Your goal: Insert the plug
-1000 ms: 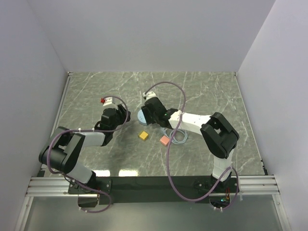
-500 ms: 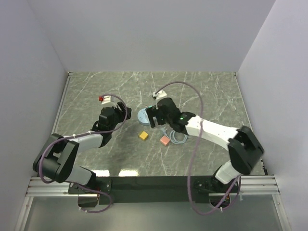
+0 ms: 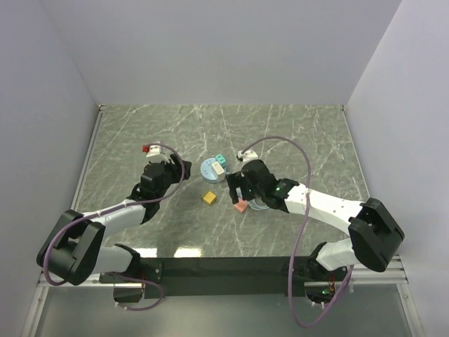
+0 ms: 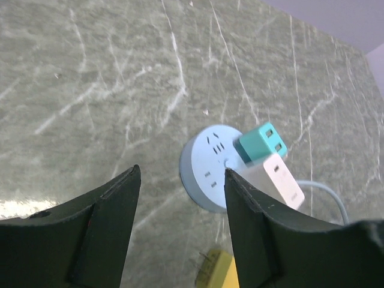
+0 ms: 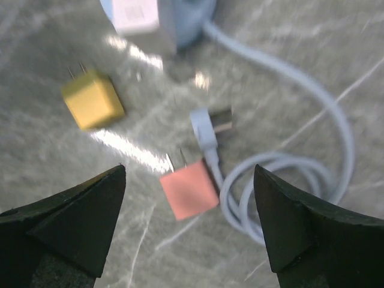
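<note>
A round light-blue socket hub [image 3: 209, 169] lies mid-table with a white plug [image 3: 219, 168] and a teal plug [image 3: 219, 159] on it; it also shows in the left wrist view [image 4: 213, 165], with the white plug [image 4: 277, 179] and teal plug [image 4: 262, 141]. A yellow plug [image 3: 209, 198] [image 5: 93, 99] and a pink plug [image 3: 240, 206] [image 5: 189, 189] lie loose on the table. My right gripper [image 5: 189, 180] is open, above the pink plug. My left gripper [image 4: 182, 180] is open and empty, left of the hub.
The hub's light-blue cable [image 5: 288, 174] lies coiled right of the pink plug, its own plug end [image 5: 213, 123] lying just behind the pink plug. White walls surround the marble table [image 3: 309, 133].
My right gripper has drawn back from the hub toward the near right and now hangs over the pink plug, uncovering the white and teal plugs. My left arm has pulled back slightly.
</note>
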`<state>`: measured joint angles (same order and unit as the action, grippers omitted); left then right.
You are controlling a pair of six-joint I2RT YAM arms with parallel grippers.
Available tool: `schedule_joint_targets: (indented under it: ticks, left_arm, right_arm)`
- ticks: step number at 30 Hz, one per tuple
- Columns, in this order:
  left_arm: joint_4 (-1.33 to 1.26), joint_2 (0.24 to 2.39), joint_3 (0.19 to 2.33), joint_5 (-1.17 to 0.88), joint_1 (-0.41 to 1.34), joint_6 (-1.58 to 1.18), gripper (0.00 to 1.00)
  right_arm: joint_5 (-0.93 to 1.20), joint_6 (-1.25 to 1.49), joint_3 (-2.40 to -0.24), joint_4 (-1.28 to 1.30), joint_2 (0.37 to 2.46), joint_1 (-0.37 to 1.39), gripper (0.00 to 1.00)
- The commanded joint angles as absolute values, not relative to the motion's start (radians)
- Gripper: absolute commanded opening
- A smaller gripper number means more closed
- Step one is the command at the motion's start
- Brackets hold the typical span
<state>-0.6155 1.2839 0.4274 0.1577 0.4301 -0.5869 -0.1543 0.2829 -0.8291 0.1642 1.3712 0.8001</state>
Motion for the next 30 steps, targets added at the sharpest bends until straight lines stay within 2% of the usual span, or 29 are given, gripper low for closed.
schedule_joint_targets:
  ticks: [1,7,12,18,30]
  left_arm:
    - [-0.647,1.256,0.402,0.134,0.466,-0.563,0.63]
    - [-0.690,1.299,0.374,0.124,0.502,-0.580,0.63]
    - [-0.730,1.336,0.368,0.065,0.505,-0.603,0.63]
    - [-0.713,1.322,0.370,0.026,0.503,-0.589,0.63]
    - [-0.660,1.253,0.342,-0.078,0.505,-0.607,0.64]
  right_arm:
    - [-0.101,0.383,-0.773,0.161,1.336,0.814,0.92]
    - [-0.094,0.402,-0.802,0.045,1.361,0.887,0.89]
    - [-0.078,0.293,-0.845,-0.052,1.498,0.979,0.89]
    - [-0.089,0.209,-0.865,-0.135,1.620,0.982,0.89]
    - [-0.052,0.072,-0.853,-0.285,1.721,0.979,0.88]
